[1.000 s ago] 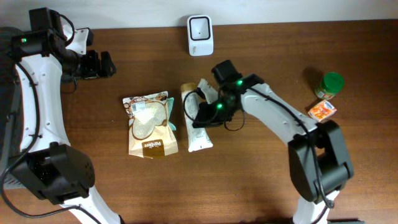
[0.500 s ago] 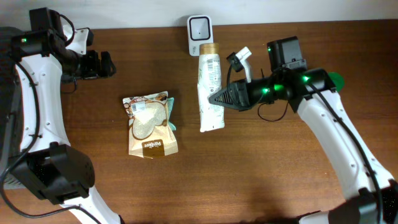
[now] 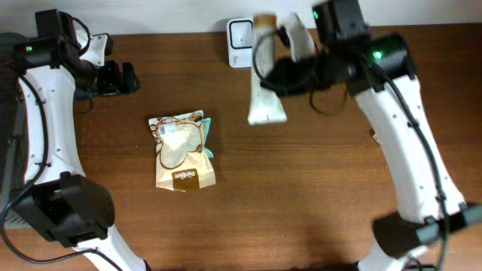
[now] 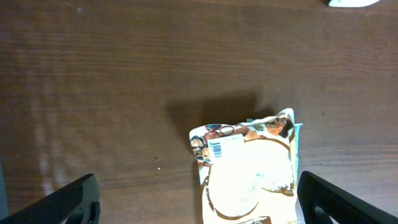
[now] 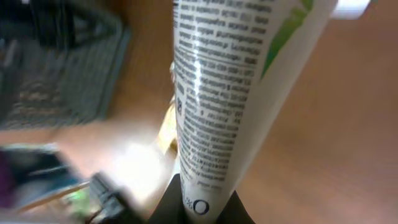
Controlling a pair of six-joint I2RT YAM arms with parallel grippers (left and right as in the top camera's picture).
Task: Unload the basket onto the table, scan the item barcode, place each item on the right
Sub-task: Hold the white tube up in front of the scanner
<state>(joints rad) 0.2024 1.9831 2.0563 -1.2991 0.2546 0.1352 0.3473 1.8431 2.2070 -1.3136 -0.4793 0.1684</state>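
My right gripper (image 3: 275, 75) is shut on a white tube (image 3: 266, 105) with dense printed text and holds it in the air, blurred by motion. The tube's cap end points toward the white barcode scanner (image 3: 242, 34) at the table's back edge. In the right wrist view the tube (image 5: 230, 74) runs up from between my gripper (image 5: 202, 205); its dark fingers (image 5: 171, 202) clamp its body. No barcode shows on the side I see. My left gripper (image 3: 132, 77) hangs open at the far left, with nothing between its fingers.
A brown and white snack pouch (image 3: 181, 150) lies flat left of centre; the left wrist view looks down on it (image 4: 249, 174) between the open gripper (image 4: 202, 205). The right arm (image 3: 407, 128) crosses the table's right side. The wall borders the back edge.
The right gripper has lifted the tube off the table beside the pouch and carried it up and back, toward the scanner. The left arm and the pouch have not moved.
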